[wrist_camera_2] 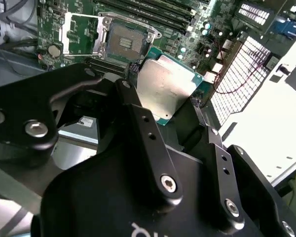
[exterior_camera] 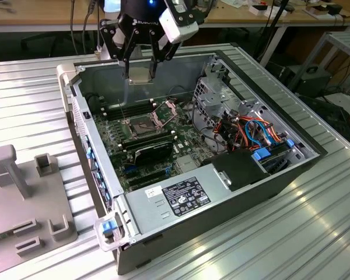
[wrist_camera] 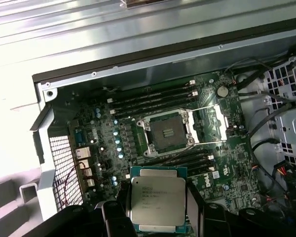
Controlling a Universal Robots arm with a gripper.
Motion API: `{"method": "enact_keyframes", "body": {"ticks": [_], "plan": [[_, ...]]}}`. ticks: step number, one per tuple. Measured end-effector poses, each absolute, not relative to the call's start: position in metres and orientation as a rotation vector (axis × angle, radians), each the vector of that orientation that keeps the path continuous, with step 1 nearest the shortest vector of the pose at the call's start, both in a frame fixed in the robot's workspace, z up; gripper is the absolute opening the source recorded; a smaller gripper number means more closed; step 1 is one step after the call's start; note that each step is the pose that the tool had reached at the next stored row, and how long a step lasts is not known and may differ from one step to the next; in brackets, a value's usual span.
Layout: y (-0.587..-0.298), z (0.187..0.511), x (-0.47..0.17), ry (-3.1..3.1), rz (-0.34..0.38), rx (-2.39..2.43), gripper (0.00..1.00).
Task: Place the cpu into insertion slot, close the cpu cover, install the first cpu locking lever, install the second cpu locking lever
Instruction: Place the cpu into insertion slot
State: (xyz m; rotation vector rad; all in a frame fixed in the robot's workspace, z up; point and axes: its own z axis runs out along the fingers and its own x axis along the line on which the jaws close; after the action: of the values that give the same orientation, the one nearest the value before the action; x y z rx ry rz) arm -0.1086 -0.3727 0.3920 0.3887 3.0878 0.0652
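One black end effector (exterior_camera: 139, 74) pinches one silver-grey square cpu (wrist_camera: 156, 200), hanging clear above one open silver-rimmed insertion slot (wrist_camera: 166, 131).

Print in view, little I can read
Small lettering stands on the black label (exterior_camera: 186, 197) of the power supply (exterior_camera: 146, 207) and on top of the cpu (wrist_camera: 155, 201), too fine to make out.
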Motion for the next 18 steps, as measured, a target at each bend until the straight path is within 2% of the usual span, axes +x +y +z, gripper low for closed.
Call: {"method": "enact_keyframes", "body": {"ticks": [18], "plan": [[-0.3727,0.3918,-0.1086,2.997,0.058,0.819,0.54]]}}
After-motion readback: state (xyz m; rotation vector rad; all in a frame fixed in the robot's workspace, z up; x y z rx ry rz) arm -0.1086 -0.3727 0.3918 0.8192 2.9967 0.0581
